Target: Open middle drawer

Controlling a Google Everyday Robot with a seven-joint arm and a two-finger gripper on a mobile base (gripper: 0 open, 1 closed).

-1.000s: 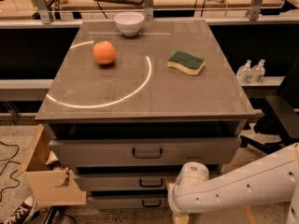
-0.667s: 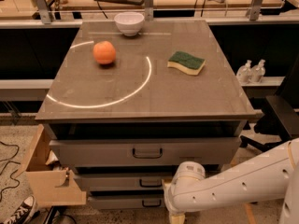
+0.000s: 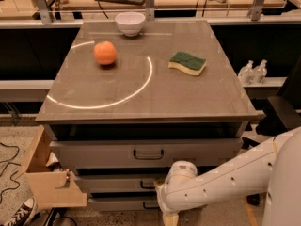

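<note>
our arm (image 3: 225, 182) crept left; gripper (image 3: 170, 219) at bottom centre, grip we cannot tell; wide grey metal middle drawer (image 3: 113, 182) unopened.

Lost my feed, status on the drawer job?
Gripper low at frame bottom, under arm's wrist. Middle drawer looks shut. Wrist partly hides its handle.

Shut middle drawer (image 3: 113, 183) (grey); gripper (image 3: 170, 219) lower, nearby.

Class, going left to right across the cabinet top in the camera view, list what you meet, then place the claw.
Orange, white bowl, green sponge. The claw hangs low before the drawer fronts, near the bottom edge.
</note>
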